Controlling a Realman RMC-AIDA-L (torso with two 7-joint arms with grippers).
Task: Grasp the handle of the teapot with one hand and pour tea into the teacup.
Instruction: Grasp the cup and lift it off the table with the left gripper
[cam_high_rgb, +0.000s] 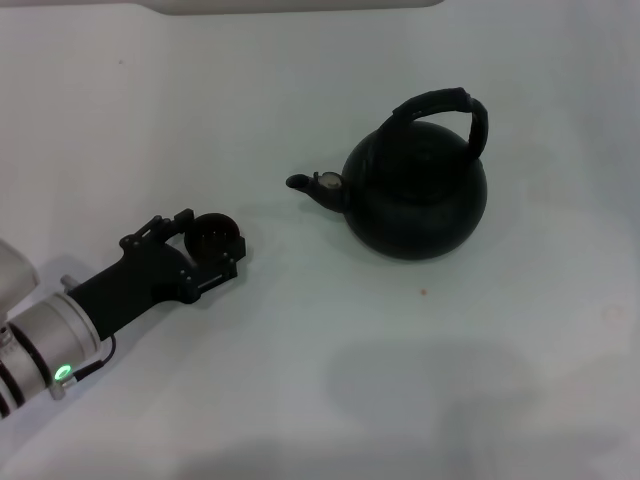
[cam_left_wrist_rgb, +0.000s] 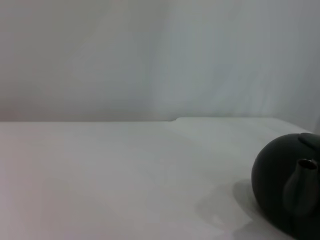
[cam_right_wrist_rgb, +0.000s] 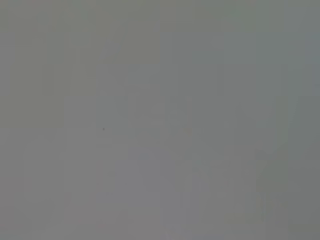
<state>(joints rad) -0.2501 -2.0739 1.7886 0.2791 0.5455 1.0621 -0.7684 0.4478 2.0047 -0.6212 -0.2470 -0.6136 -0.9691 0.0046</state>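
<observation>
Left gripper (cam_high_rgb: 212, 240) is bracketing teacup (cam_high_rgb: 211, 233), though whether it grips it cannot be told; teapot (cam_high_rgb: 418, 195) is sitting at three o'clock.

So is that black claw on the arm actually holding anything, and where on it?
The left gripper has its fingers on either side of the teacup, at its sides. Whether they press it cannot be told. The teapot stands untouched.

The right wrist view shows only a plain, featureless grey surface (cam_right_wrist_rgb: 160, 120).
</observation>
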